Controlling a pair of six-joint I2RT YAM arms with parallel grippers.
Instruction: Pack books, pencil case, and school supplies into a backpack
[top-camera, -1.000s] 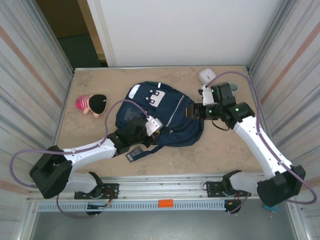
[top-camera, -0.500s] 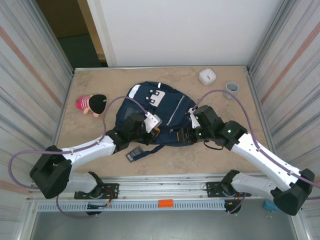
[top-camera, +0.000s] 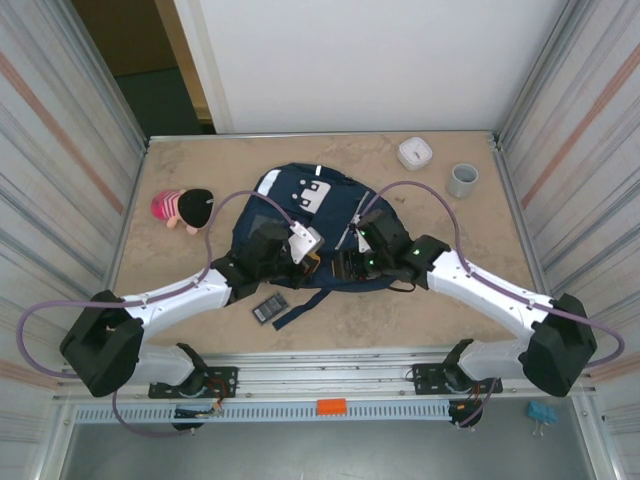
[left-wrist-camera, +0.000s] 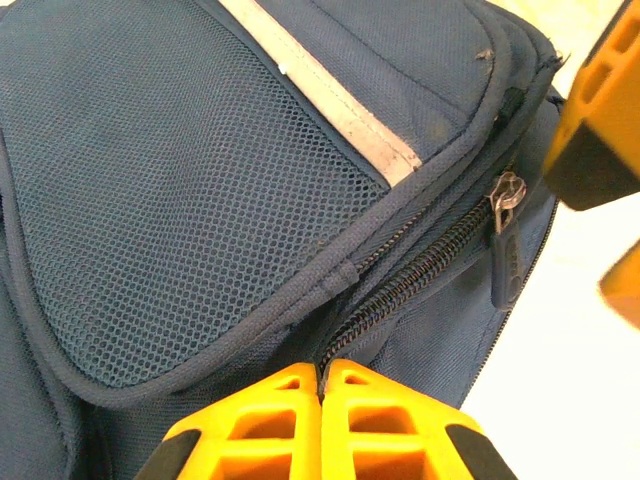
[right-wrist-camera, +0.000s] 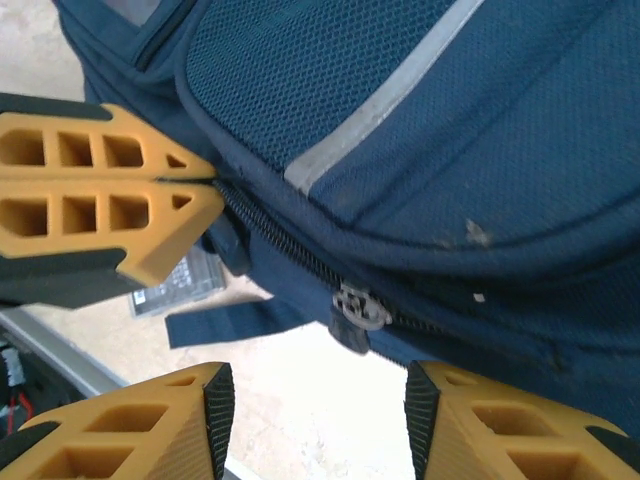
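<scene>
The navy backpack (top-camera: 325, 215) lies flat mid-table, its white strip (left-wrist-camera: 335, 110) and zipper (left-wrist-camera: 430, 262) close up in the left wrist view. My left gripper (left-wrist-camera: 322, 372) is shut, pinching the fabric edge at the zipper's end; it sits at the pack's near edge (top-camera: 312, 262). My right gripper (right-wrist-camera: 310, 410) stands open just below the zipper pull (right-wrist-camera: 355, 308), touching nothing, beside the left gripper (right-wrist-camera: 215, 180). The black rectangle with a grey panel (top-camera: 270, 309) lies on the table in front of the pack. The books and the clear-white packet are out of view.
A pink-and-black doll (top-camera: 183, 208) lies at the left. The white round device (top-camera: 415, 153) and grey cup (top-camera: 462, 180) stand at the back right. A loose blue strap (right-wrist-camera: 235, 320) trails from the pack toward the near edge. Metal walls close both sides.
My right arm has swung from the back right near the white device down to the pack's near edge, beside the left gripper. The left gripper has shifted slightly, still on the pack.
</scene>
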